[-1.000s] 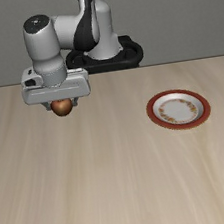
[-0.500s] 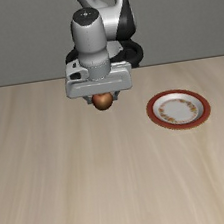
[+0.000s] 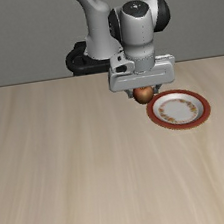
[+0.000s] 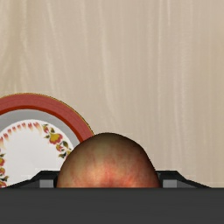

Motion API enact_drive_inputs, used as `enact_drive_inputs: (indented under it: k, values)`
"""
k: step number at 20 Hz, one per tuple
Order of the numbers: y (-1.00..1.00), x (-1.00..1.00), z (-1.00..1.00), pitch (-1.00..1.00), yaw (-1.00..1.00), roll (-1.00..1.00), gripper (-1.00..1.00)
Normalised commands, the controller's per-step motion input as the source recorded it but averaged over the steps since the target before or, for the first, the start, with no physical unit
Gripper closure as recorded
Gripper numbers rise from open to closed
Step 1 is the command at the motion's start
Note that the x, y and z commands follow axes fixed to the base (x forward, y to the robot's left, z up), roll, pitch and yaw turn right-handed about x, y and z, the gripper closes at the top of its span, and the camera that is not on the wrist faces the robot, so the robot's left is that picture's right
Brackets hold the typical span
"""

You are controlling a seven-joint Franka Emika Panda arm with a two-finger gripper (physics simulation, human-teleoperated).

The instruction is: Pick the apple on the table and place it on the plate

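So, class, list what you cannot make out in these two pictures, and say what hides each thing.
- Exterior view: the top of the round reddish-brown apple, covered by the grey gripper.
- Wrist view: the apple's near side, behind the gripper's dark body.
- Wrist view: much of the red-rimmed white plate, cut off by the picture's edge and the apple.
- Exterior view: the plate's painted pattern, too small.

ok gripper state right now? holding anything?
Gripper: shut on the apple, held up off the table beside the plate, not yet set on it.
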Motion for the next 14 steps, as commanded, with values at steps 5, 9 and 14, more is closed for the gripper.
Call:
enact_drive_inputs:
  k: [5,9,14]
  values:
    - [1.00,0.00,0.00,0.00,0.00,0.00,1.00]
    - [0.75,-0.25,0.00,0.00,0.00,0.00,1.00]
    - [0.00,-0.20,0.00,0.00,0.00,0.00,-1.00]
